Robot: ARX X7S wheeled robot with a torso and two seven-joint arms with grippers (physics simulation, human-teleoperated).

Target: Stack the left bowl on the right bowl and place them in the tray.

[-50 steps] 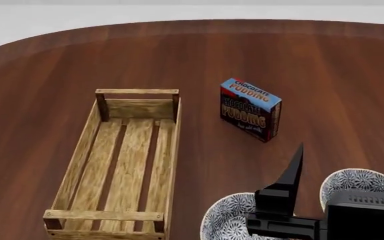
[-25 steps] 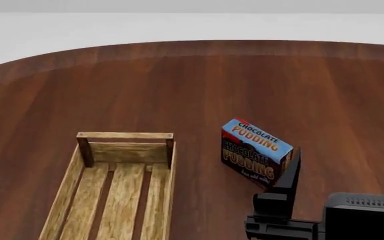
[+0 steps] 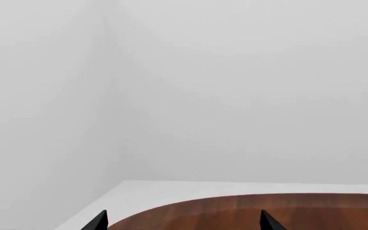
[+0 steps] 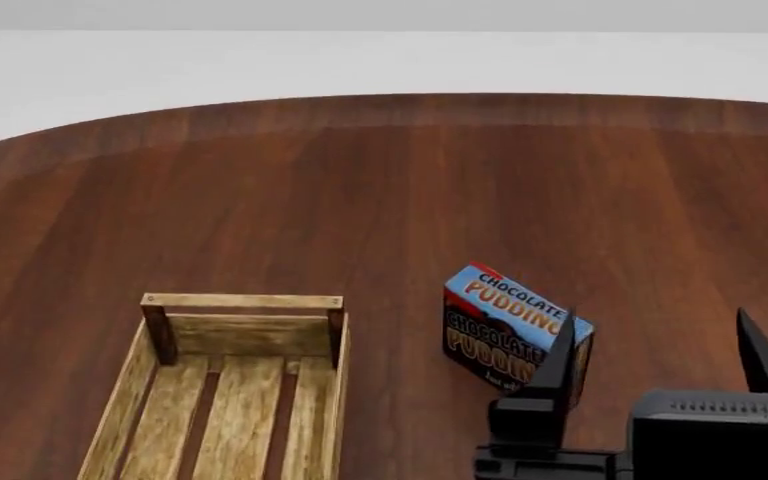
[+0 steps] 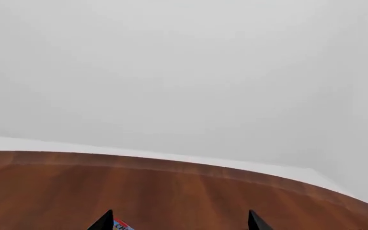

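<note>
While the head view looks down over a rounded brown wooden surface (image 4: 398,190), only part of the scene fits the frame.

Surface: dark reddish wood with lengthwise grain and a curved far edge that runs across the upper part of the head frame.
Room: pale grey-white floor and walls beyond that edge; the left wrist view shows a faint wall corner above the surface's rim.
Tray (image 4: 237,345): light slatted wooden crate at lower left of the head frame, its far end wall and two corner posts visible, its near end cut off by the bottom edge.
Pudding box (image 4: 507,325): blue-and-black chocolate pudding box, standing tilted at lower centre-right, apart from the tray.
Right pincer (image 4: 658,365): black, lower right, two pointed fingers spread wide apart and holding nothing; one finger overlaps the box's near corner.
Left pincer (image 3: 180,221): only two dark tips at the bottom edge of its wrist view, standing apart, nothing between them.
Bowls: outside every frame.
</note>
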